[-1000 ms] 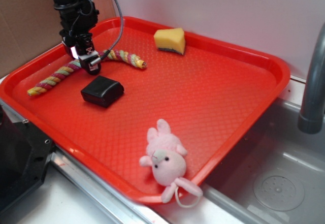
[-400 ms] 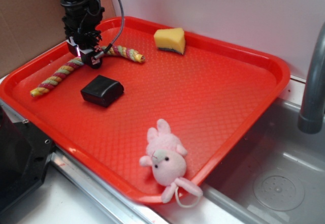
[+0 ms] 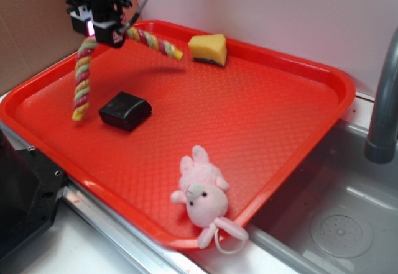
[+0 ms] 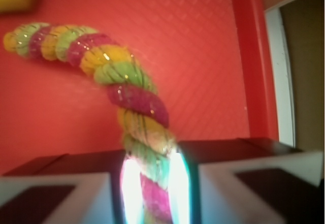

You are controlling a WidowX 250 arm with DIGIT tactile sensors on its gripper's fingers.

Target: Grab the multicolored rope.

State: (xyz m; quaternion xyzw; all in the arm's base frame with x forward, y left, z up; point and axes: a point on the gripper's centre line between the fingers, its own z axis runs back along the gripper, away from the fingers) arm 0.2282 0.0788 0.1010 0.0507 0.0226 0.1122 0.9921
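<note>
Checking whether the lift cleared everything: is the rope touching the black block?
No: the rope hangs from the end effector, its lower end beside the block, with tray showing between.

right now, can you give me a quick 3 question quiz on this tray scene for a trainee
1. True or false: the multicolored rope lies flat on the red tray.
2. Which item sits nearest the tray's front edge? A) yellow sponge B) pink plush toy C) black block
3. Fill in: the gripper jaws are shut on the ____.

Key
1. False: it hangs from the jaws, both ends drooping.
2. B
3. multicolored rope
</note>
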